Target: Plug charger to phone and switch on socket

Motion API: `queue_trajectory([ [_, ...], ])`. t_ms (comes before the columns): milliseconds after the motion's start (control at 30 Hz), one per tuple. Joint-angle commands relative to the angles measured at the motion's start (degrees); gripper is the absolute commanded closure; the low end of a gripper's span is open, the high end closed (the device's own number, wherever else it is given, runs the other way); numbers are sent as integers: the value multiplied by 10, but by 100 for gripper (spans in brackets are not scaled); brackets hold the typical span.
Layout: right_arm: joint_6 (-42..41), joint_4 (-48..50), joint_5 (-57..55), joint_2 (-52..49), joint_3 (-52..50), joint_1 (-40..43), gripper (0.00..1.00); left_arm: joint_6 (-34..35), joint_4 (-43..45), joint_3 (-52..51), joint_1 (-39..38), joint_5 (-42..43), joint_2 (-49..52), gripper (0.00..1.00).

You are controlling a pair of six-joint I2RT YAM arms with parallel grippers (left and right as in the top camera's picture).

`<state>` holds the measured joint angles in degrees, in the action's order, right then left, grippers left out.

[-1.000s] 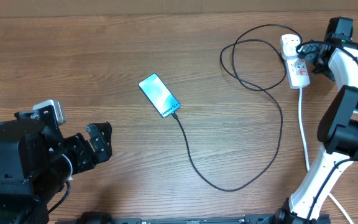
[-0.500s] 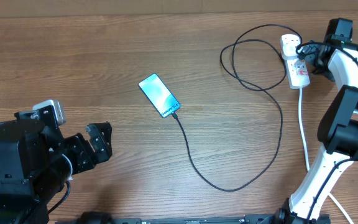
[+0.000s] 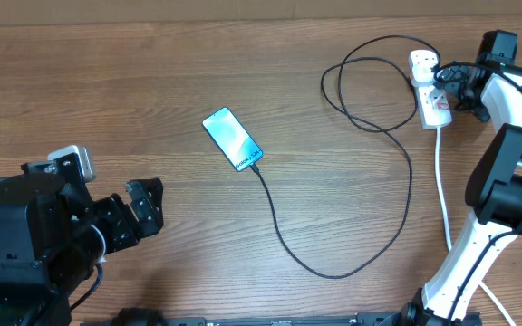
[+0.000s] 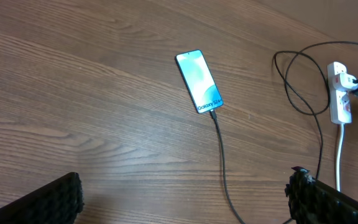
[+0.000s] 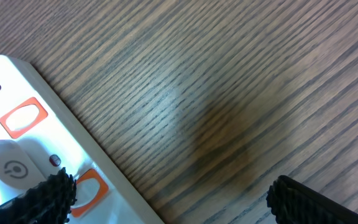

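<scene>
The phone lies face up on the wooden table, its blue-teal screen also clear in the left wrist view. The charger, a thin black cable, has its tip at the phone's lower short edge and loops right and up to the white socket. My right gripper hovers open at the socket's right side. Its left finger overlaps the socket next to an orange-rimmed switch. My left gripper stands open at the near left, far from the phone.
The socket's thick white cord runs down the table's right side toward the right arm's base. The charger cable passes between my left fingers' field in the left wrist view. Bare wood surrounds the phone.
The right wrist has drifted very slightly to the right beside the socket. The left arm, phone and cable have not moved.
</scene>
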<state>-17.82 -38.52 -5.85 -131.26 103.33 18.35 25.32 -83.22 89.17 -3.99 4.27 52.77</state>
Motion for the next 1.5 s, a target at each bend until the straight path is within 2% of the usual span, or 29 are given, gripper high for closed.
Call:
queue_trajectory([
  [0,-1,1,21,-7,-6,-2,0,6,-2,-2,3,0,0,0],
  [367,-2,-7,21,-7,-7,10,0,6,-2,-2,3,0,0,1],
  [467,-27,-10,23,-7,-7,20,0,6,-2,-2,3,0,0,1],
  [700,-27,-10,75,-7,-7,27,0,6,-2,-2,3,0,0,0],
  [900,4,-11,75,-7,-7,21,0,6,-2,-2,3,0,0,0],
  [1467,6,-14,29,-7,-7,19,0,6,-2,-2,3,0,0,0],
])
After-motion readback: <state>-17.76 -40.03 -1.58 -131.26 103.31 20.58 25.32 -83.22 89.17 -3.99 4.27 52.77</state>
